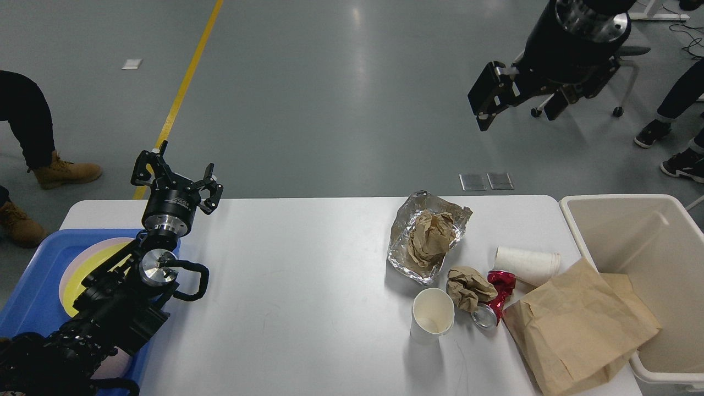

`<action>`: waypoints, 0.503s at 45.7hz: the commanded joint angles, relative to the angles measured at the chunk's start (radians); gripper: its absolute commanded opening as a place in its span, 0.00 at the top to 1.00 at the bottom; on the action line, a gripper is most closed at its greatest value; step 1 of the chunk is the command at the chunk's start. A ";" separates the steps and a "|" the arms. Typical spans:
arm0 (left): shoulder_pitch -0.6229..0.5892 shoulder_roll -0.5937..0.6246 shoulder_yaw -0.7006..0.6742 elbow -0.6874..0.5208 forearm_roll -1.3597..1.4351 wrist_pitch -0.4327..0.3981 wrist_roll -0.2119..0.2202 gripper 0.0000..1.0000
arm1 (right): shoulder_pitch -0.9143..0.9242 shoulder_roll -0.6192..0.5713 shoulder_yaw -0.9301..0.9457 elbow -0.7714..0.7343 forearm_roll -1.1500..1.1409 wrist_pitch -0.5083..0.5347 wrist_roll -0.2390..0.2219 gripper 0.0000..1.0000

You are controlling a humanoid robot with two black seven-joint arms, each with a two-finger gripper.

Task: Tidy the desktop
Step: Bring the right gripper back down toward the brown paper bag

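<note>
The white desktop fills the lower half of the head view. On its right part lie a foil sheet holding crumpled brown paper, a brown paper ball, an upright white paper cup, a white cup on its side, a crushed red can and a brown paper bag. My left gripper is open and empty above the table's far left edge. High over the floor beyond the table's right end, my right gripper hangs open and empty.
A cream bin stands off the table's right end, with the paper bag leaning over its rim. A blue tray with yellow and pink plates sits at the left under my left arm. People's legs and an office chair are nearby.
</note>
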 commanded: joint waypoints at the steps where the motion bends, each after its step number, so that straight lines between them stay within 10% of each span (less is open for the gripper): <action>1: 0.000 0.000 0.000 0.000 0.000 0.000 0.000 0.04 | -0.013 -0.011 -0.021 0.001 -0.001 0.000 0.000 0.00; 23: 0.000 0.000 0.000 0.000 0.000 0.000 0.000 0.04 | -0.066 -0.134 -0.117 0.020 -0.024 0.000 -0.002 0.00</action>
